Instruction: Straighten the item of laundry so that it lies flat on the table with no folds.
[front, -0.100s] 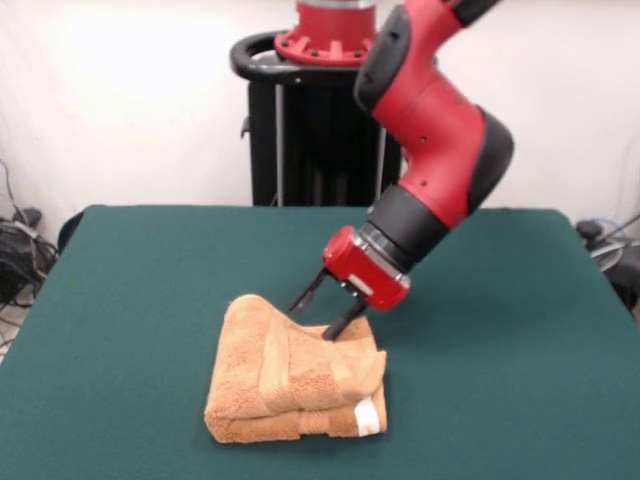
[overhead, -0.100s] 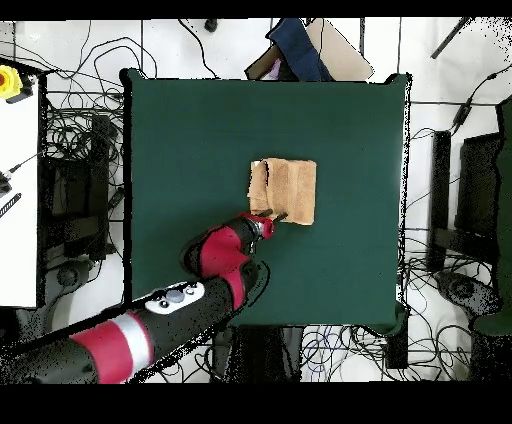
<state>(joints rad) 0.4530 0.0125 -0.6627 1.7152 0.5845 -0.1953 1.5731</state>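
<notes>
Arm (front, -0.100s: 435, 120): glossy red shells with black joint bands — rounded, bulky links.
Wrist (front, -0.100s: 405, 225): black cylinder ending in a boxy red head with a small pale patch.
Gripper (front, -0.100s: 325, 312): two thin black fingers.
Base ring (front, -0.100s: 325, 45): red flange with dark bolt holes.
Pedestal (front, -0.100s: 310, 140): black column — curved black rail on top.
Upper link (overhead, -0.100s: 175, 297): white section with dark buttons.

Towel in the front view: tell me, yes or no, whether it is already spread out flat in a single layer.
No. The towel sits folded in stacked layers on the table, with the open gripper at its far edge.
</notes>
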